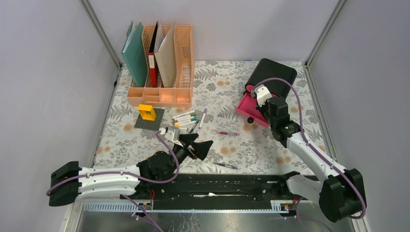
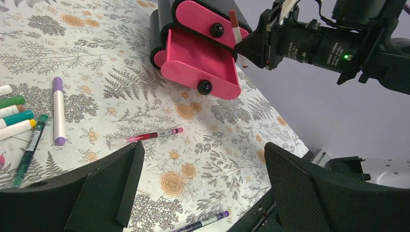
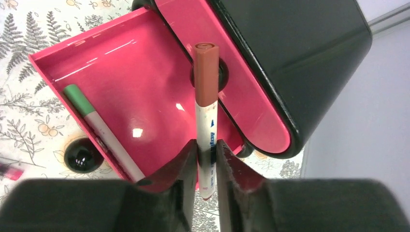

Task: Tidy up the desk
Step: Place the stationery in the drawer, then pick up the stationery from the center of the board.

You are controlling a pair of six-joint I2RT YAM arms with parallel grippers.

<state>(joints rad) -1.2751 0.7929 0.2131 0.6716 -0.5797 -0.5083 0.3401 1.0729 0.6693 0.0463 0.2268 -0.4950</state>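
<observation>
Pink plastic drawer (image 3: 121,72) stands open at the front of a rounded black drawer box (image 3: 290,58), at the far right of the white cloth tabletop (image 1: 232,145) printed with grey ferns and tan flowers, which spans the space between grey walls. A green-capped white marker (image 3: 96,123) lies inside the drawer. The right gripper (image 3: 207,151) pinches a brown-capped white marker (image 3: 206,121) upright over the open drawer. The left gripper (image 2: 204,153) hovers high near the tabletop's front middle, jaws spread wide and holding nothing. A clear red pen (image 2: 145,137) lies just beyond it, a dark purple pen (image 2: 203,223) nearer the front edge. A peach plastic file rack (image 1: 159,94) stands at the far left.
</observation>
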